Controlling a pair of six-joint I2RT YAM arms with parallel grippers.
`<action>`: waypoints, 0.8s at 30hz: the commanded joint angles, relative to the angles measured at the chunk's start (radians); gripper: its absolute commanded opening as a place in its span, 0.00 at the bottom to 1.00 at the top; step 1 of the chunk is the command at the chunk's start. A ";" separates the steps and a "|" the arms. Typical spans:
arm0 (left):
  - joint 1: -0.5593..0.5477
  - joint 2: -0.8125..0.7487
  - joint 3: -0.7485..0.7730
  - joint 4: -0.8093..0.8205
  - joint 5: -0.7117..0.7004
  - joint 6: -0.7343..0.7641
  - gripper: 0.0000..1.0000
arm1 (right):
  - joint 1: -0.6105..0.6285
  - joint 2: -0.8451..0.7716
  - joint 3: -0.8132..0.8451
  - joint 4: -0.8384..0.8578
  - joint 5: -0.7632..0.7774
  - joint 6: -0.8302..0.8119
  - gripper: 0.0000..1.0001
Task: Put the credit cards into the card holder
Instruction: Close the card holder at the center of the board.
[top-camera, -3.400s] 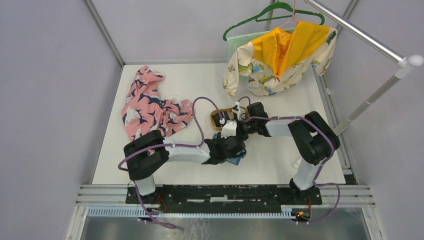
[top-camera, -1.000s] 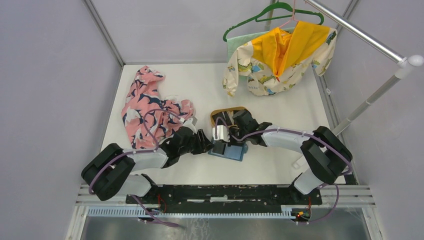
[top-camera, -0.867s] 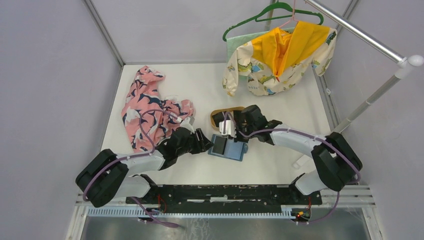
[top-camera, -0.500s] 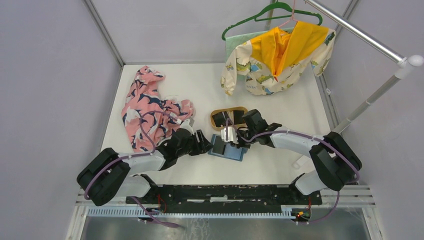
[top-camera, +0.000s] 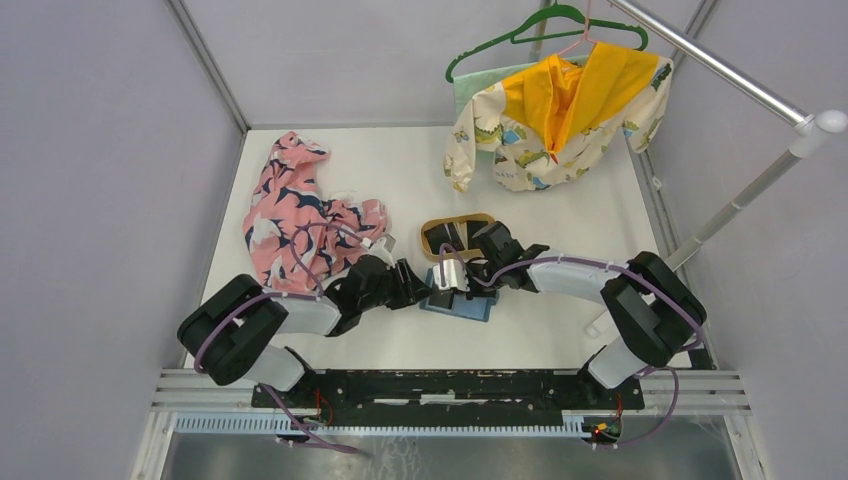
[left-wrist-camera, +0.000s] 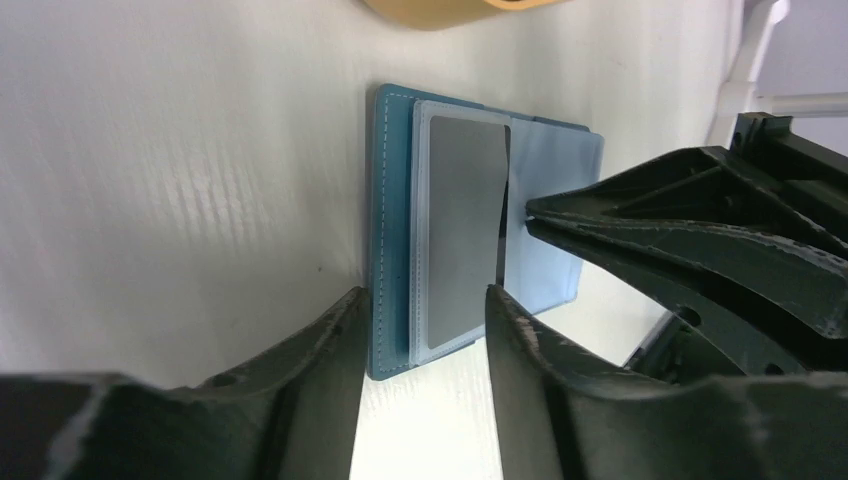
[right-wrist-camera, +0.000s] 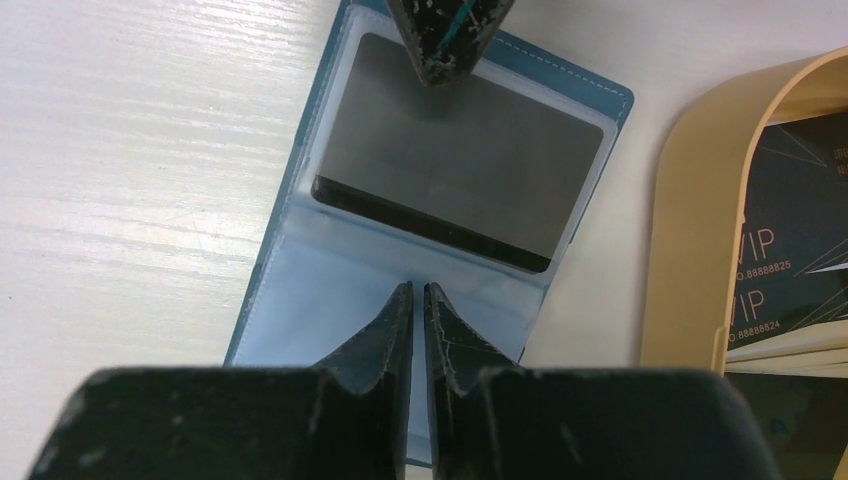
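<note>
There is one teal-blue bifold card holder (left-wrist-camera: 392, 220), and one dark grey rectangular card (right-wrist-camera: 455, 165) sits in its clear pocket. One tan oval wooden tray (right-wrist-camera: 690, 230) holds at least two black printed cards (right-wrist-camera: 800, 190), which overlap too much for a full count. Two garments show: one pink patterned cloth (top-camera: 290, 215) and one cream dinosaur-print jacket (top-camera: 520, 140) with yellow lining.

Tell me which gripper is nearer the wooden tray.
Right. The right gripper is over the card holder, the wooden tray just beside it; the left gripper has the holder between itself and the tray.
</note>
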 joint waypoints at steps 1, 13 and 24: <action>-0.003 0.032 -0.032 0.098 0.084 -0.061 0.48 | 0.006 0.034 0.017 -0.061 0.031 -0.026 0.13; -0.004 -0.091 -0.020 0.138 0.158 -0.056 0.48 | 0.013 0.049 0.030 -0.083 0.005 -0.024 0.13; -0.008 -0.010 0.000 0.289 0.236 -0.106 0.49 | 0.005 0.020 0.052 -0.104 -0.083 0.013 0.14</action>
